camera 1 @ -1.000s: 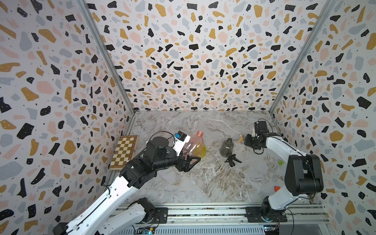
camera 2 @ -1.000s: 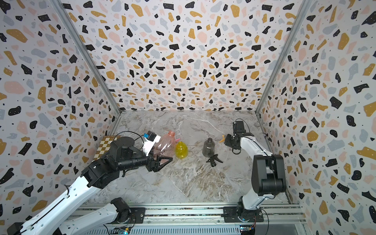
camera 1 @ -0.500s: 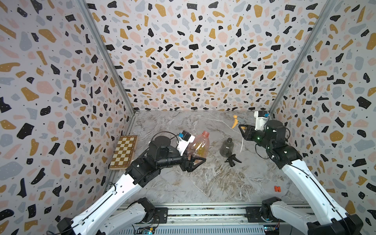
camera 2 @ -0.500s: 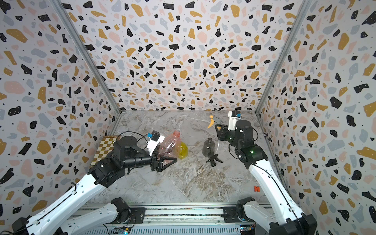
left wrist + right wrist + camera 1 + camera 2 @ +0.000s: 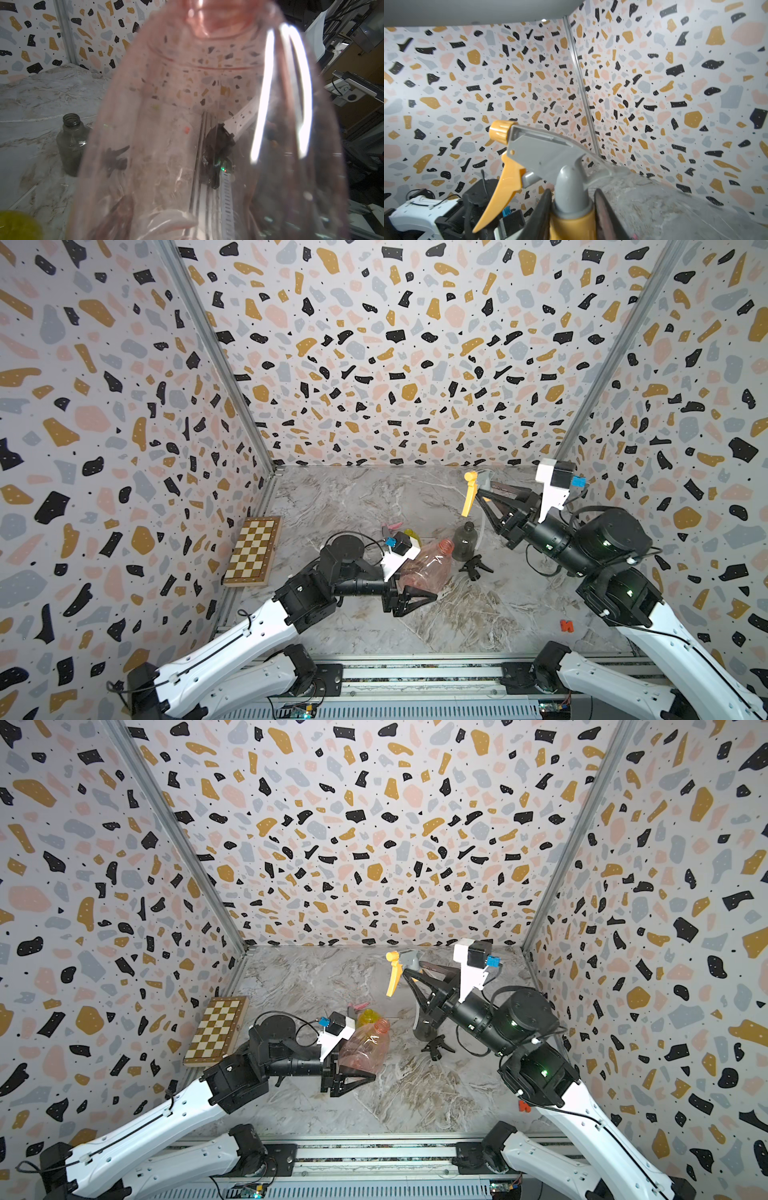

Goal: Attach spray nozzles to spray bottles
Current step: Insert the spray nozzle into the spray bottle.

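My left gripper (image 5: 419,597) (image 5: 357,1078) is shut on the pale pink bottle (image 5: 430,564) (image 5: 365,1048) (image 5: 207,104), held tilted above the table with its open neck pointing away. Raised over the rear right of the table, my right gripper (image 5: 484,494) (image 5: 412,975) (image 5: 572,220) is shut on the orange collar of the grey nozzle with orange trigger (image 5: 478,483) (image 5: 409,959) (image 5: 550,158). Below it stands the open smoky grey bottle (image 5: 464,541) (image 5: 71,143), with the black nozzle (image 5: 476,568) (image 5: 436,1046) lying beside it. The yellow bottle (image 5: 369,1017) and the pink-trigger nozzle (image 5: 392,527) sit behind the left wrist.
A folded chessboard (image 5: 251,551) (image 5: 216,1031) lies against the left wall. A small red object (image 5: 566,625) (image 5: 523,1105) rests on the table under the right arm. Patterned walls enclose the left, back and right sides, with a rail along the front.
The right arm has risen from low by the right wall, lifting the orange-trigger nozzle off the table to above the grey bottle. The left gripper has nudged the pink bottle slightly rightward.
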